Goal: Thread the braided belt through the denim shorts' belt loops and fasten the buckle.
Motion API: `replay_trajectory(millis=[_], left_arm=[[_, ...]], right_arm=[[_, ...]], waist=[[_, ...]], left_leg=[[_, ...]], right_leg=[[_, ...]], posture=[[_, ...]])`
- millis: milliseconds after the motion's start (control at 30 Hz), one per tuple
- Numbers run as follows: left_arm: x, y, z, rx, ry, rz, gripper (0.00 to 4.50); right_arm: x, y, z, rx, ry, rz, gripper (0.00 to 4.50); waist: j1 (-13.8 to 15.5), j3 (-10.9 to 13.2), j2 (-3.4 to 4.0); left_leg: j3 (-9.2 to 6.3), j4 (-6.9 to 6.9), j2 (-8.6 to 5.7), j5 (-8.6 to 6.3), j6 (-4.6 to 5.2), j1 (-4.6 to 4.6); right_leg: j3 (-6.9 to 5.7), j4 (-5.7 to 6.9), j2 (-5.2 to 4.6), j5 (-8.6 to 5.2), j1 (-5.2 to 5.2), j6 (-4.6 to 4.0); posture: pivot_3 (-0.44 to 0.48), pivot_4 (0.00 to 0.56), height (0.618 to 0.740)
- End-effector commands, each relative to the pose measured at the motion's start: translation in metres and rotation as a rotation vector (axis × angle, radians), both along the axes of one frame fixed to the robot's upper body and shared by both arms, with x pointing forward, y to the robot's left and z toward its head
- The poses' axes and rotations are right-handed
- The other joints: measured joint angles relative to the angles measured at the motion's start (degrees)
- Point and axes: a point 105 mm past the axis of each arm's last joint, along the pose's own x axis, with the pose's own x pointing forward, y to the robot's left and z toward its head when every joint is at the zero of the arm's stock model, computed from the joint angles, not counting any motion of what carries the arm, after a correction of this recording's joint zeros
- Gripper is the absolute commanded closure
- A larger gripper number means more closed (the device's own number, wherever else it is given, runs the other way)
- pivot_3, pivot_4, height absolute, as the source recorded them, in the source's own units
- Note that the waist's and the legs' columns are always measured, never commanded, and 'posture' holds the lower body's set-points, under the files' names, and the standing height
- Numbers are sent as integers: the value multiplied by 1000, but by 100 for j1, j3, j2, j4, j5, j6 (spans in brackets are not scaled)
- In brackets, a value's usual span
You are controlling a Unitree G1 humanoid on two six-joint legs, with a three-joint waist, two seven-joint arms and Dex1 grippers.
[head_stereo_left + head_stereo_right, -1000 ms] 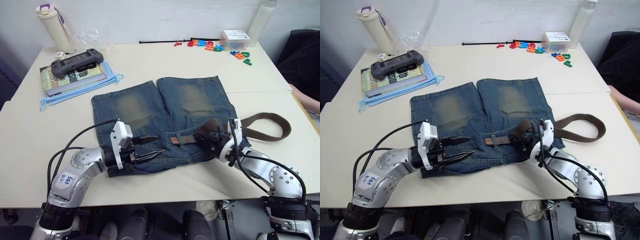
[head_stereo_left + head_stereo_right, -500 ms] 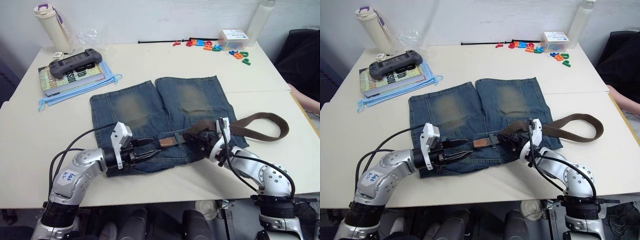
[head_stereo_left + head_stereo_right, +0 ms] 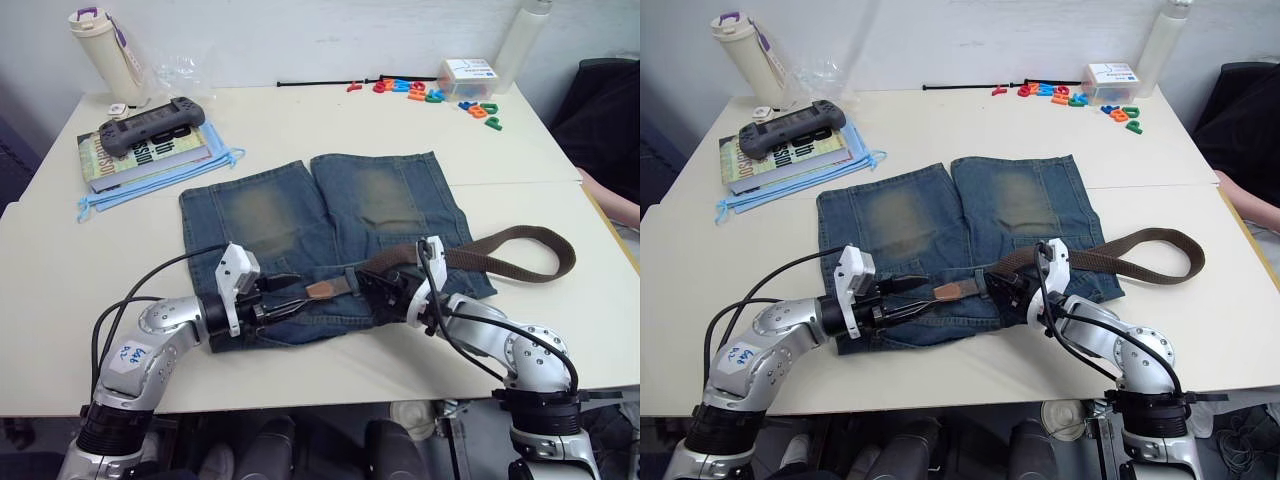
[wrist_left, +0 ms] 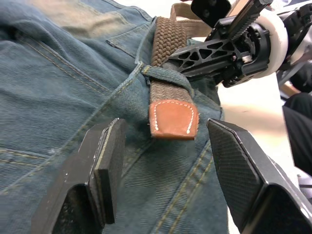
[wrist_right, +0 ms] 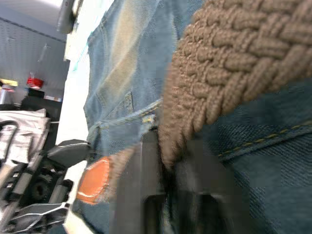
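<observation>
The right pincer (image 3: pixel 372 290) is gripping the braided belt (image 3: pixel 500 243) at a belt loop (image 4: pixel 165 74) of the denim shorts (image 3: pixel 300 215) lying on the worktop (image 3: pixel 300 120), while the left pincer (image 4: pixel 165 161) is partly open, flanking the tan tip untouched.

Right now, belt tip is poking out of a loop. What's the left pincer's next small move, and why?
Probably ease the left pincer forward and close on the tan tip of the braided belt. The tip has emerged from a belt loop and sits between the open fingers, not yet touched. The right pincer holds the belt behind that loop, so pulling from the left looks like the way onward.
</observation>
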Motion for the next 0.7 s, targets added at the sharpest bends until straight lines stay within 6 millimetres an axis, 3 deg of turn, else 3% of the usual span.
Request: replay_trajectory(millis=[33, 133, 200, 333, 467, 700], left_arm=[[-4, -1, 5, 49, -116, -17, 1506], [-5, -1, 9, 111, -268, -26, 1506], [-9, -3, 12, 209, -454, -67, 1506], [-8, -5, 16, 338, -753, -96, 1506], [-2, -5, 16, 408, -937, -94, 1506], [5, -16, 13, 432, -1051, -116, 1506]], right_arm=[[-1, -2, 11, -6, -41, -7, 2057], [-2, -6, 14, -1, -44, -21, 741], [-3, -9, 18, 1, -46, -30, 94], [-9, -16, 21, -1, -40, -51, 94], [-20, -27, 22, -36, -36, -71, 94], [-42, -37, 32, -139, -88, -48, 94]], waist=[[0, 0, 0], [17, 0, 0], [28, 0, 0], [56, 0, 0], [108, 0, 0], [154, 0, 0]], left_leg=[[0, 0, 0, 0, 0, 0], [0, -1, 0, 0, 0, 0], [1, -1, 0, 0, 0, 0], [4, -5, -2, -2, -1, 0], [4, -17, -2, -2, 0, 0], [7, -21, -3, -3, 2, -1]], right_leg=[[0, 0, 0, 0, 0, 0], [0, 0, -1, 0, 0, 0], [0, -4, -1, 1, 2, -1], [-1, -12, -4, 2, 2, -4], [-2, -20, -5, 3, 2, -4], [-5, -23, -4, 5, 2, 0]], posture=[[0, 150, 714], [0, 150, 714], [0, 150, 714], [0, 150, 714], [0, 150, 714], [0, 150, 714]])
